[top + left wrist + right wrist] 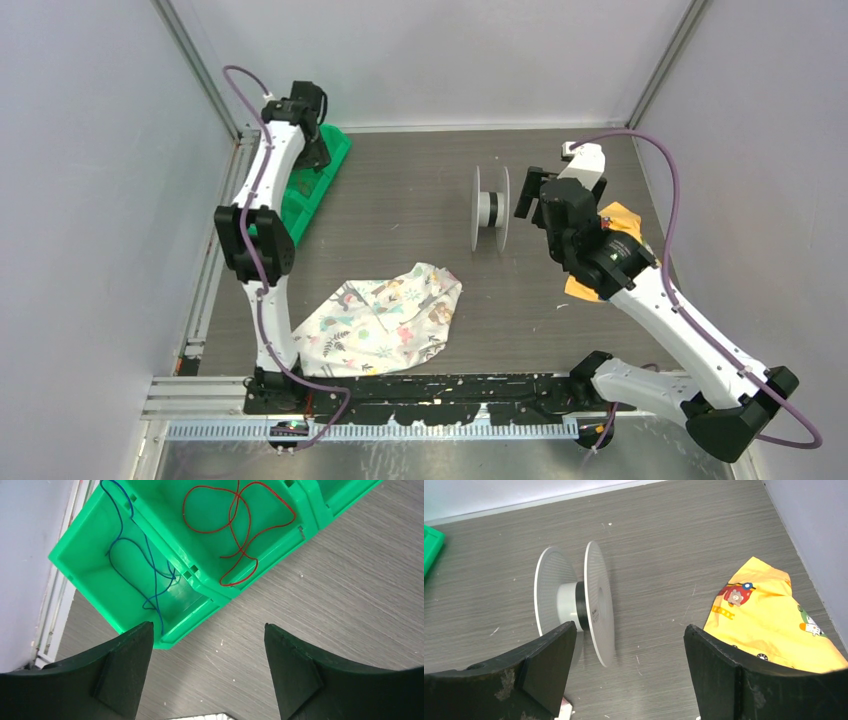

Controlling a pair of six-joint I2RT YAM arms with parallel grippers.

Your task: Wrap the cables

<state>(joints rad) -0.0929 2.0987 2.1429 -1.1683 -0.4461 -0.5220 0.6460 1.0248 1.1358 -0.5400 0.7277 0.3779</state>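
Grey spool (596, 610) w/ dark band near, ahead-left of R gripper (629, 626)

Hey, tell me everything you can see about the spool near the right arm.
The spool is pale grey plastic: two thin round discs joined by a short white hub. A narrow dark band runs round the middle of the hub. It stands on its disc rims on the grey wood-grain table, axle level. Only the table touches it; the open right gripper is short of it.
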